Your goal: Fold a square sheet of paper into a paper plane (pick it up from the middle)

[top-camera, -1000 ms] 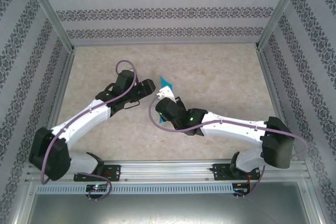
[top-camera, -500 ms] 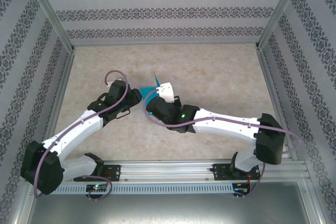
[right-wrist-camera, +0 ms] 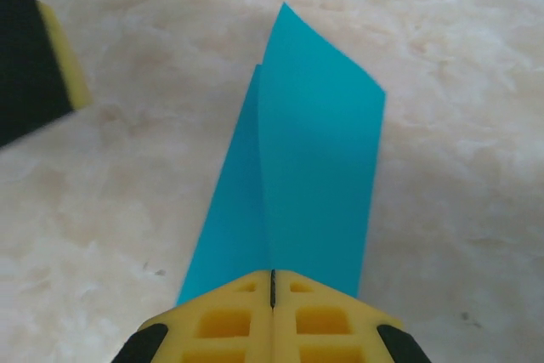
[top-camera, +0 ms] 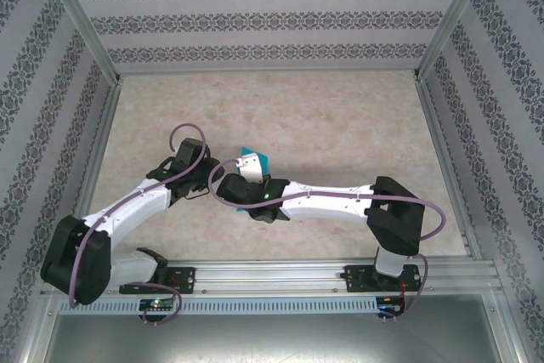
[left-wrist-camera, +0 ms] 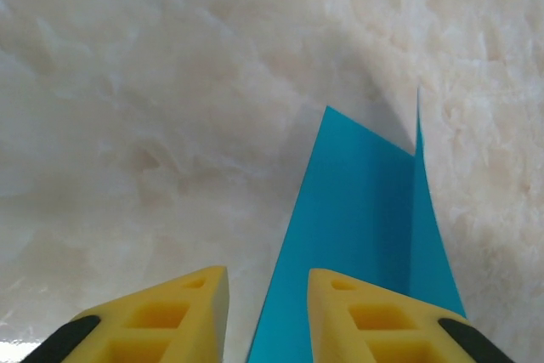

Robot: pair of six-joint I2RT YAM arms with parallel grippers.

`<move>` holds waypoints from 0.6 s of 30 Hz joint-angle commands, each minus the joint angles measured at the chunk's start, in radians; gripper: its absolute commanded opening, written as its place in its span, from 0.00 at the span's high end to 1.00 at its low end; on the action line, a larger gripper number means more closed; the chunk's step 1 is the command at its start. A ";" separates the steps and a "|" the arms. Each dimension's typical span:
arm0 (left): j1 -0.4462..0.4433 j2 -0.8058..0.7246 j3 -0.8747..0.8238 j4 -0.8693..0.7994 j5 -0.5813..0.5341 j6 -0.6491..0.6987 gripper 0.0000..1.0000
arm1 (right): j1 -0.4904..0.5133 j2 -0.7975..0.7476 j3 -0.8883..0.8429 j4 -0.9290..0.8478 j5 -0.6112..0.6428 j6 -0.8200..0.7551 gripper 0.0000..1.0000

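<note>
The teal-blue square sheet of paper (right-wrist-camera: 314, 167) is folded lengthwise into a slim layered paper plane shape with a centre crease. It is held off the table near the middle (top-camera: 257, 160). My right gripper (right-wrist-camera: 272, 274) is shut on its near end, pads pressed together on the crease. My left gripper (left-wrist-camera: 268, 282) comes in from the left with a gap between its yellow fingers. The paper's (left-wrist-camera: 365, 201) left edge runs into that gap, and the right finger (left-wrist-camera: 365, 312) lies over the paper. One left finger (right-wrist-camera: 59, 48) shows at the upper left of the right wrist view.
The tabletop (top-camera: 340, 125) is beige and marble-patterned, with patterned walls on three sides and metal posts (top-camera: 81, 19) at the corners. An aluminium rail (top-camera: 272, 276) carrying the arm bases runs along the near edge. The two forearms end close together at centre left.
Both grippers have moved left and toward the near edge, the right one carrying the paper. The left gripper's fingers have narrowed around the paper's edge.
</note>
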 commanded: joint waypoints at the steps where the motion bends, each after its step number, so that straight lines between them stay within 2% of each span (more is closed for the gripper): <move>1: 0.008 0.037 -0.023 0.123 0.106 -0.058 0.73 | -0.007 -0.015 -0.022 0.095 -0.070 0.007 1.00; 8: 0.008 0.157 -0.047 0.279 0.232 -0.128 0.80 | -0.019 -0.043 -0.075 0.148 -0.103 -0.004 1.00; 18: 0.000 0.305 -0.024 0.352 0.316 -0.137 0.85 | -0.041 -0.047 -0.117 0.175 -0.151 0.004 1.00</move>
